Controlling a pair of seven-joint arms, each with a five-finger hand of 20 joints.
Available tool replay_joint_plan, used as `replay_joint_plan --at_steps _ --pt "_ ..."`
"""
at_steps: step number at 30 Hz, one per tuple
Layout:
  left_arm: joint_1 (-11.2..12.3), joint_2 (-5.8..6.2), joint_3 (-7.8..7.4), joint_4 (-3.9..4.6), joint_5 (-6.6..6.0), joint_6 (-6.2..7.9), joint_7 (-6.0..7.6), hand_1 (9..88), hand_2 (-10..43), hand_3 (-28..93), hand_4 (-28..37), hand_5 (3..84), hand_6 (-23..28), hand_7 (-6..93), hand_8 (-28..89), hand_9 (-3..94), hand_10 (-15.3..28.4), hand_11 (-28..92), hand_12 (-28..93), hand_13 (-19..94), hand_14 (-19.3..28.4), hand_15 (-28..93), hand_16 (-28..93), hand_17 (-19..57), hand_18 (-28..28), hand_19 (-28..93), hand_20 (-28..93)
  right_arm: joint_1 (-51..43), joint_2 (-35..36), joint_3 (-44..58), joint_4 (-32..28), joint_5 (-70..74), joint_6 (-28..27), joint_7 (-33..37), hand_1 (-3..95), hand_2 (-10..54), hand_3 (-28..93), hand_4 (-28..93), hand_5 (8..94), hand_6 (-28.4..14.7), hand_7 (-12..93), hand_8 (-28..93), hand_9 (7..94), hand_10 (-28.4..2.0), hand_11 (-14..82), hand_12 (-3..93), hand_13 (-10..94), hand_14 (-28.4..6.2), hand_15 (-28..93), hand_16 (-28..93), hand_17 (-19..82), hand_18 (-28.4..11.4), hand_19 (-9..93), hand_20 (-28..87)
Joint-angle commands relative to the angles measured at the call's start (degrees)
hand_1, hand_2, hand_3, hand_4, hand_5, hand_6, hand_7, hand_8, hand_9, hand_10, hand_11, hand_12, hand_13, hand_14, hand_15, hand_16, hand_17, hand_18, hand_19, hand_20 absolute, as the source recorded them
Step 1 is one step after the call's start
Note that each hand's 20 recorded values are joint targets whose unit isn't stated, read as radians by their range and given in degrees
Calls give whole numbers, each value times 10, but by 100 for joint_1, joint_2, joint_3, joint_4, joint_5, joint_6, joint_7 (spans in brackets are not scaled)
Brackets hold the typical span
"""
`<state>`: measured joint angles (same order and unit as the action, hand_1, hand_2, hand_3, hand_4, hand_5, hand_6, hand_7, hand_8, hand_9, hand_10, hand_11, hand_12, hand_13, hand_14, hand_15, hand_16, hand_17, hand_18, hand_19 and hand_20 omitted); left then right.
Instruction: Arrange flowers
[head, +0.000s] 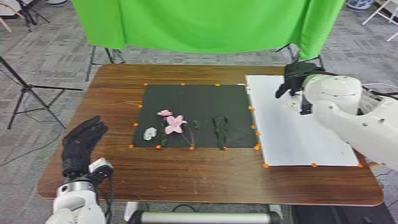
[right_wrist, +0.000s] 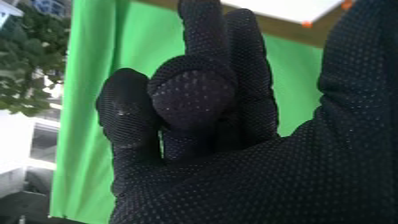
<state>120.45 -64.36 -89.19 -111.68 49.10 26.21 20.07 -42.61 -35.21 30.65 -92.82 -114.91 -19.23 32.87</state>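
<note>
Pink broad-petalled flower (head: 176, 123): lies centre-left, green stem (head: 190, 139) toward bottom; black-gloved left hand (head: 81, 143), fingers straight, is nearer than black-gloved right hand (head: 297, 80), upper right, fingers loose.

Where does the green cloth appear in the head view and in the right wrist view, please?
Head view: the green cloth hangs beyond the far edge of the table, at the top.
Right wrist view: it is the green backdrop behind the right hand.
Shared landmark: the white sheet with orange spots at its edge.
</note>
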Motion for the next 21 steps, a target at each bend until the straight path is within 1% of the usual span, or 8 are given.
replay_joint_plan --at_steps 1,2,3,4,6,10,18,21 --pt "77 -12 -5 38 177 -39 215 507 83 687 -161 519 24 200 -44 473 133 258 97 433 134 226 -50 233 112 117 272 -471 52 167 123 -47 28 194 317 -95 676 -192 645 24 179 -99 767 -125 193 205 860 -52 638 292 581 -168 932 546" --pt "83 -18 -14 43 192 -25 248 532 63 678 -144 506 24 207 -79 443 130 260 96 411 130 216 -43 259 115 123 331 -477 26 166 166 -57 28 181 317 -95 676 -192 645 24 179 -99 767 -124 192 204 860 -52 638 293 582 -168 932 546" --pt "52 -12 -14 57 211 -32 240 553 45 675 -135 497 23 211 -99 419 126 259 95 393 127 209 -38 276 116 130 369 -519 46 201 151 -45 43 220 317 -95 677 -193 643 24 178 -99 766 -125 190 203 861 -52 637 293 583 -168 932 545" --pt "50 -15 -22 56 232 -22 213 562 36 676 -131 493 23 212 -105 407 124 257 94 387 126 208 -34 283 116 131 390 -548 25 225 188 -70 51 210 319 -95 677 -193 643 24 178 -100 767 -125 189 203 861 -52 637 293 583 -169 932 546" --pt "45 -22 -39 69 232 -69 219 581 18 672 -126 485 21 218 -106 385 118 257 94 380 124 209 -29 288 115 124 407 -559 1 252 239 -79 85 231 318 -95 679 -191 639 24 177 -100 765 -122 189 204 861 -52 637 294 583 -169 932 546" --pt "45 -53 -55 78 217 -131 203 575 10 670 -117 476 16 230 -113 381 114 260 92 378 126 217 -26 278 113 85 403 -645 -78 359 364 -88 189 253 318 -95 681 -191 622 20 177 -100 757 -124 185 202 861 -51 637 295 585 -166 932 546" --pt "30 -83 -93 119 179 -224 183 563 13 671 -118 478 13 232 -116 393 117 261 89 391 129 228 -28 274 115 80 400 -846 -175 446 502 -70 331 350 338 -95 686 -191 610 17 176 -97 756 -127 178 194 873 -41 635 291 598 -158 932 546" --pt "41 -98 -112 111 173 -200 167 557 15 674 -118 479 12 233 -117 395 118 260 89 392 129 231 -29 273 116 83 399 -946 -232 486 554 -41 358 348 354 -95 687 -192 611 19 178 -97 767 -131 167 184 885 -37 631 289 609 -155 932 545"
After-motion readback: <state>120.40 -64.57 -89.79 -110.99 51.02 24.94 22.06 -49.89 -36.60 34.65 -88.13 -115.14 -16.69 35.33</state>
